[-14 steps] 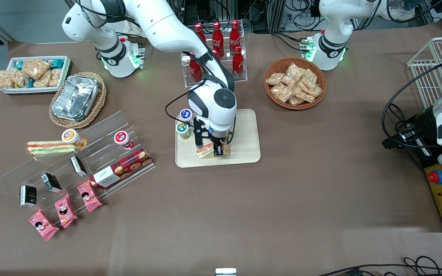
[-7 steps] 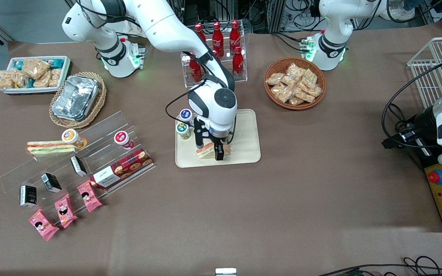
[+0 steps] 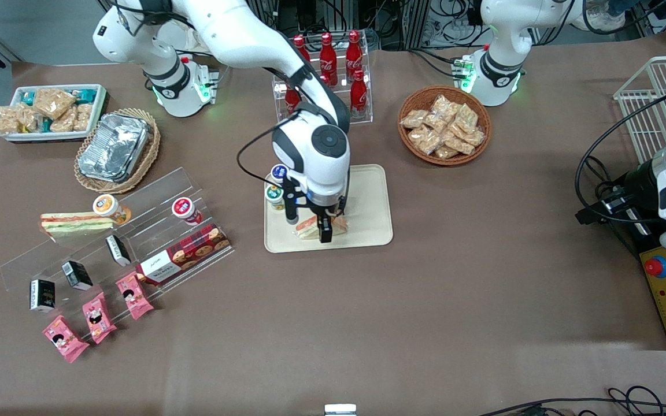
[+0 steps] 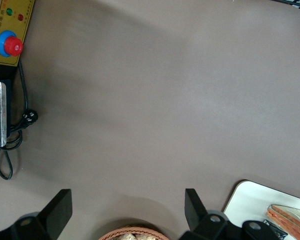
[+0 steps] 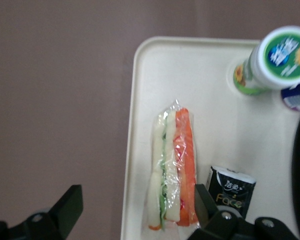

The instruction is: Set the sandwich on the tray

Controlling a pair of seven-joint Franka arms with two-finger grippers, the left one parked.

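The sandwich [image 3: 339, 224], a clear-wrapped wedge with an orange layer, pale bread and green filling, lies on the cream tray [image 3: 370, 202] near the tray's edge closest to the front camera. My gripper [image 3: 309, 225] hangs just above it, open, with one finger on each side and not touching it. In the right wrist view the sandwich [image 5: 172, 165] lies free on the tray [image 5: 210, 120], beside its rim, and the gripper [image 5: 135, 210] is open wide above it. The left wrist view shows a tray corner [image 4: 250, 197] and the sandwich end [image 4: 290, 217].
On the tray stand a green-lidded cup [image 3: 275, 196], a blue-lidded cup [image 3: 280, 172] and a small black pack [image 5: 231, 189]. A flatter sandwich [image 3: 73, 222] lies on the acrylic shelf toward the working arm's end. A bottle rack [image 3: 324, 81] and a snack basket [image 3: 444, 125] stand farther from the camera.
My gripper has risen off the sandwich and shifted slightly toward the working arm's end. The sandwich stays on the tray.
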